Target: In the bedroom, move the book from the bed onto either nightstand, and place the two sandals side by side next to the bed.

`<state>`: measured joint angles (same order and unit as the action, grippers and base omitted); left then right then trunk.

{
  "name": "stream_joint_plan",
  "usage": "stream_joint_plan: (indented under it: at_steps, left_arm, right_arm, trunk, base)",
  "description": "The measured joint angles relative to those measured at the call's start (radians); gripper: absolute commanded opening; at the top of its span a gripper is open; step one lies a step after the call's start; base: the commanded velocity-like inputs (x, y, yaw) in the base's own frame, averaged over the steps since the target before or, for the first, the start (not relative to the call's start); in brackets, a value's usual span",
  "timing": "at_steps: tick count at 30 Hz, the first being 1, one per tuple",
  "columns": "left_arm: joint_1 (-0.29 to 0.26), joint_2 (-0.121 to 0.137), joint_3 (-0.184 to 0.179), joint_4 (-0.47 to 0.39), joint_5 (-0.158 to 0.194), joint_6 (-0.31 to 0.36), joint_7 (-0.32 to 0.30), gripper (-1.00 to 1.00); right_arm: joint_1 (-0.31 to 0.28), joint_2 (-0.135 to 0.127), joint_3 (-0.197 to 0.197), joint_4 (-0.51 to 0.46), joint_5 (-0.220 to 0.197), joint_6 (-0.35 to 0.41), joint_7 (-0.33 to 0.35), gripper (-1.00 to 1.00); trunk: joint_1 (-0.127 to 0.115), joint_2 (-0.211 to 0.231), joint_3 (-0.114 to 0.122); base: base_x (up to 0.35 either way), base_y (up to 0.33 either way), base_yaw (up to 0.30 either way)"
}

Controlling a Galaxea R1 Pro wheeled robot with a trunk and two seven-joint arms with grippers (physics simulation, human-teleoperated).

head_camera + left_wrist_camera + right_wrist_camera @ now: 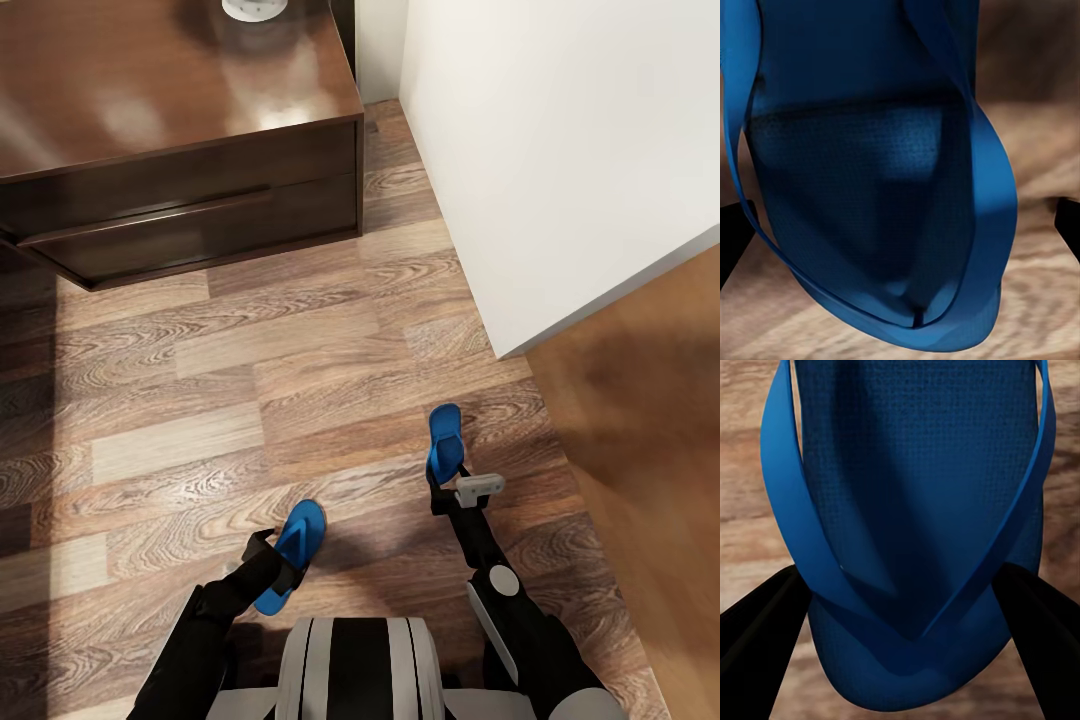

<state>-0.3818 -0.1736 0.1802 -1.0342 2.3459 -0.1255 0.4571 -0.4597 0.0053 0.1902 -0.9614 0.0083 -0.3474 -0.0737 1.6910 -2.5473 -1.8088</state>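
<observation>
A: Left gripper [272,560] — state?
B: Open around the left sandal [292,553]. Dark fingers [731,240] standing clear of both edges of the blue sole in the left wrist view. Sandal resting on the wood-plank floor [200,400], by the look of it.

A: Right gripper [445,480]?
B: Clamped across the right sandal [444,444], black fingers [765,637] flanking the sole where the straps meet.

A: Long axes?
B: Not parallel. Left sandal angled, far end up and toward the robot's right. Right sandal nearly straight ahead, slight lean. Well apart from each other, trunk between the arms.

A: Bed?
B: Not visible. Nightstand [180,150] ahead on the left, glossy dark wood, two wide drawers, a small pale round object [254,8] on top, cut off at the frame edge. White wall [560,150] ahead on the right. No book on the nightstand's visible top.

A: Judgement on the coming move?
B: Sandal half of the task midway: only the right one in hand, the left not yet gripped. Likely needed: bringing the two axes parallel and close before release. Neither arm nearer; one sandal at each. Where beside the bed, cannot tell from here.
</observation>
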Motion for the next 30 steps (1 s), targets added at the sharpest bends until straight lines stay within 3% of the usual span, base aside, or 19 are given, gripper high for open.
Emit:
stream_joint_plan:
  at_steps: [26, 27, 30]
  left_arm:
    - [0.002, 0.0, 0.0, 0.0, 0.0, 0.002, 0.004, 1.0]
    - [0.003, 0.0, 0.0, 0.0, 0.0, 0.002, 0.004, -1.0]
    - [0.003, 0.0, 0.0, 0.0, 0.0, 0.002, 0.004, -1.0]
  right_arm:
    - [0.0, 0.0, 0.0, 0.0, 0.0, 0.0, 0.0, -1.0]
    - [0.0, 0.0, 0.0, 0.0, 0.0, 0.0, 0.0, -1.0]
    - [0.0, 0.0, 0.0, 0.0, 0.0, 0.0, 0.0, -1.0]
  trunk:
    - [0.0, 0.0, 0.0]
    - [0.0, 0.0, 0.0]
    - [0.0, 0.0, 0.0]
  base:
    - [0.0, 0.0, 0.0]
    - [0.0, 0.0, 0.0]
    - [0.0, 0.0, 0.0]
